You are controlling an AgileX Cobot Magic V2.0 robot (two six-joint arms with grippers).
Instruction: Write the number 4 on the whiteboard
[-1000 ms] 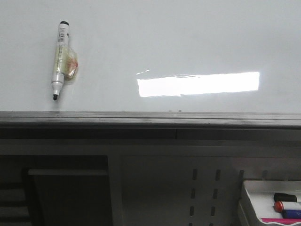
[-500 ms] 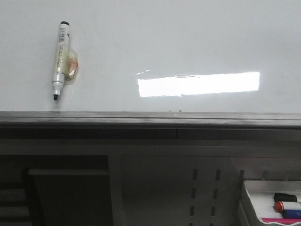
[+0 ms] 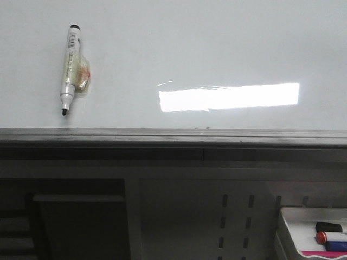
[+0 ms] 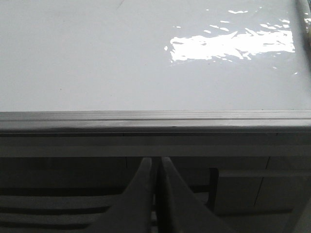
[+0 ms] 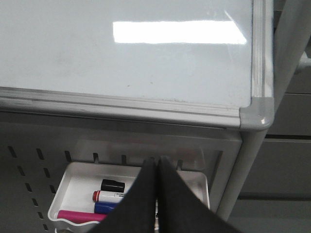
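The whiteboard (image 3: 195, 49) fills the upper part of the front view, glossy white with a bright rectangular reflection and a grey lower frame edge (image 3: 173, 135). No number 4 shows on it. A black-tipped marker (image 3: 69, 67) hangs on the board at the upper left, tip down, with a yellowish holder behind it. Neither gripper shows in the front view. My left gripper (image 4: 156, 160) is shut and empty, below the board's frame (image 4: 155, 119). My right gripper (image 5: 156, 159) is shut and empty, below the board's lower right corner (image 5: 255, 119) and above the marker tray.
A small white tray (image 5: 77, 187) hangs on a perforated panel (image 3: 233, 216) under the board's right end. It holds a black cap (image 5: 112, 185), a red-capped white marker (image 5: 109, 196), a blue one and a pink one. A white frame post (image 5: 250, 170) stands beside it.
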